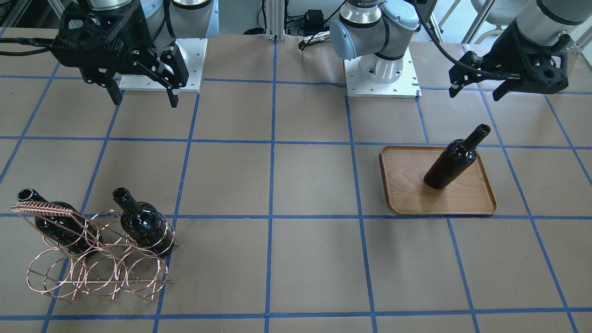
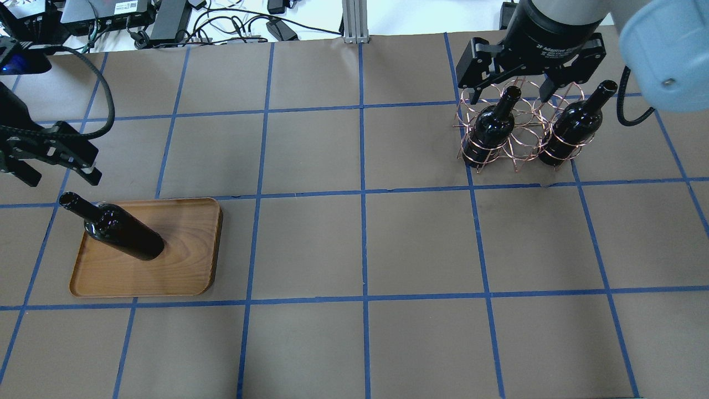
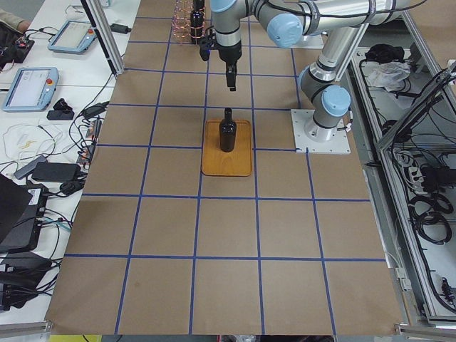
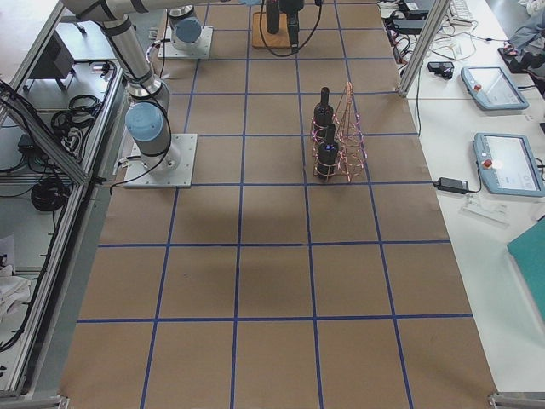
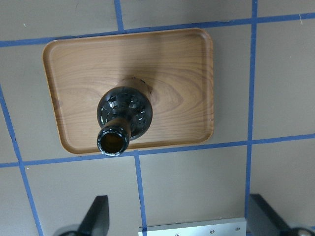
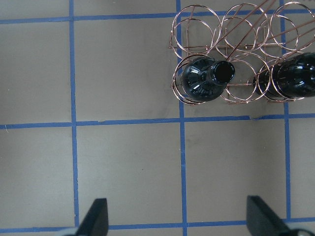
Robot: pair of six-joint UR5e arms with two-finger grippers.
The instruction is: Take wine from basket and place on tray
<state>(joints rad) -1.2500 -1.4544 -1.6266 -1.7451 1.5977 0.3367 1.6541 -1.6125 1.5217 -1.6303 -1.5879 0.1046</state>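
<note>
One wine bottle (image 1: 455,159) stands upright on the wooden tray (image 1: 462,199); it also shows in the overhead view (image 2: 119,230) and from above in the left wrist view (image 5: 123,115). My left gripper (image 1: 475,94) hangs open and empty above and beside the tray (image 2: 183,260), on the robot's side of it. The copper wire basket (image 1: 92,273) holds two more bottles, one (image 1: 143,224) beside the other (image 1: 58,222). My right gripper (image 2: 507,94) is open and empty, high up, on the robot's side of the basket (image 2: 520,138).
Two white arm base plates, the left arm's (image 1: 381,74) and the right arm's (image 1: 162,69), sit at the robot's edge of the table. Cables and power bricks (image 2: 166,16) lie beyond the far edge. Blue tape lines grid the brown table (image 2: 360,249).
</note>
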